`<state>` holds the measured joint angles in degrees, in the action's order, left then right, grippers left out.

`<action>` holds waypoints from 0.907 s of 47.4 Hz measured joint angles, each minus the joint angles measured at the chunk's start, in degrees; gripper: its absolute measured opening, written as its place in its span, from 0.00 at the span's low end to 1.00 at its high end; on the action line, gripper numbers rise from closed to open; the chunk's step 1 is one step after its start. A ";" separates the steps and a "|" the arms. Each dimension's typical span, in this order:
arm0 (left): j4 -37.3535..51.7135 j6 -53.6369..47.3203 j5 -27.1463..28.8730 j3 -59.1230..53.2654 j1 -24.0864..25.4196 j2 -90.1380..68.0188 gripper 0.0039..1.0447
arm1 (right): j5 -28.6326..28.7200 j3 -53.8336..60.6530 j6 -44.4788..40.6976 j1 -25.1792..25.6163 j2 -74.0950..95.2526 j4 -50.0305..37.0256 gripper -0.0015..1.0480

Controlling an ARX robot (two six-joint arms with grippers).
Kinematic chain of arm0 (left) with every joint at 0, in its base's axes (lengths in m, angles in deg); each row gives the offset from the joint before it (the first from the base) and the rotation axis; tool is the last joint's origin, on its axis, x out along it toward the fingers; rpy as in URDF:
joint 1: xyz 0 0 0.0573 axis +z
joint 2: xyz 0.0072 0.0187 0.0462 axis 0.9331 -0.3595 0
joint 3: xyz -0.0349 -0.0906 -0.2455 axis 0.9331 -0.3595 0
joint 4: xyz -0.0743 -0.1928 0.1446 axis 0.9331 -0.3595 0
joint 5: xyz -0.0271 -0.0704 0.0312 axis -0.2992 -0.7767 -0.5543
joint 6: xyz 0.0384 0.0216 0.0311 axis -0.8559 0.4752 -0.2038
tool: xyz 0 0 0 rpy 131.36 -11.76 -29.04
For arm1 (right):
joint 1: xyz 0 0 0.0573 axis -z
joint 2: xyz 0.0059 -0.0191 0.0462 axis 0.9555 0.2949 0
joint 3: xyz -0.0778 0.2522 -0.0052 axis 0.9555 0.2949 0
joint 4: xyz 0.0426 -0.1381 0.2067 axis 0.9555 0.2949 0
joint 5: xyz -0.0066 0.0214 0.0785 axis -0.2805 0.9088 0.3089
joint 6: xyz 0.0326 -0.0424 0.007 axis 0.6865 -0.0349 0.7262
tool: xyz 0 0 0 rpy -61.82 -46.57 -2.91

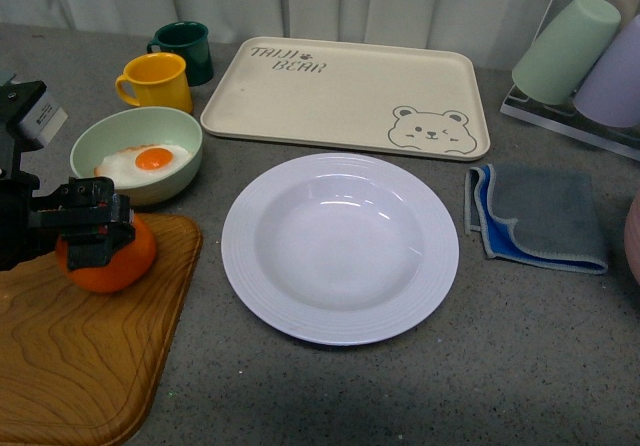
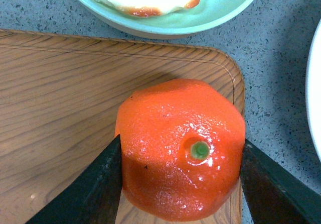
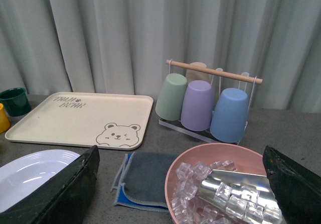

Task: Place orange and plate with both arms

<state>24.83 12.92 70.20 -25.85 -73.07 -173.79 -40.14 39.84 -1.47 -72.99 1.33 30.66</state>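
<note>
Front view, left to right. The left arm enters from the left edge, black, with a white label (image 1: 42, 114) on its housing, print too small to read. Left gripper (image 1: 97, 231) reaches in low over the wooden board (image 1: 70, 356), jaws clamped on the orange (image 1: 112, 258). The orange sits at the board's far right corner, at 9 o'clock from the plate (image 1: 340, 248). Left wrist view: the dark fingers (image 2: 95, 189) press against the orange's two flanks, green stem mark facing the camera, board edge close beside the fruit. A pale green bowl (image 1: 140, 146) holding a fried egg sits at 12 o'clock from the orange, just beside the board. Yellow mug (image 1: 158, 82) and dark green mug (image 1: 185, 48) stand behind it. A narrow strip of bare grey tabletop (image 1: 210, 406) lies between board and plate. The plate is central, upright, its face bare, touching no neighbour. Beige tray (image 1: 350, 96) lies at 12 o'clock from the plate, near its rim. It has two printed lines at one corner, the lower reading "BEAR", the upper unclear, and a bear face at the opposite corner. Grey and blue cloth (image 1: 538, 216) lies at 3 o'clock from the plate, just apart. Cup rack (image 1: 580, 66) stands at 2 o'clock, cups hung mouth-down. The right gripper (image 3: 180, 156) shows only in the right wrist view, raised, jaws wide apart, with a pink bowl (image 3: 173, 171) of ice cubes between the fingers.
</note>
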 joint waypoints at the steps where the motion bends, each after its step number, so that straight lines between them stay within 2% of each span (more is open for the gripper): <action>1: 0.00 0.00 -0.04 0.00 0.00 0.07 0.56 | 0.00 0.00 0.00 0.00 0.00 0.00 0.91; 9: -1.75 0.02 0.92 -0.04 -2.29 3.76 0.52 | 0.00 0.00 0.00 0.00 0.00 0.00 0.91; 19: -2.60 1.68 2.23 1.92 -10.69 7.54 0.51 | 0.00 0.00 0.00 0.00 0.00 0.00 0.91; 24: -2.56 3.67 3.82 5.79 -16.74 4.98 0.51 | 0.00 0.00 0.00 0.00 0.00 0.00 0.91; 32: -3.13 6.05 5.22 10.91 -23.06 -0.92 0.51 | 0.00 0.00 0.00 0.00 0.00 0.00 0.91; 43: -3.34 8.07 5.51 15.26 -26.21 -6.47 0.51 | -0.02 0.00 0.00 0.00 0.00 0.00 0.91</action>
<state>21.48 20.99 75.70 -10.59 -99.28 -180.26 -40.16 39.84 -1.47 -72.99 1.33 30.66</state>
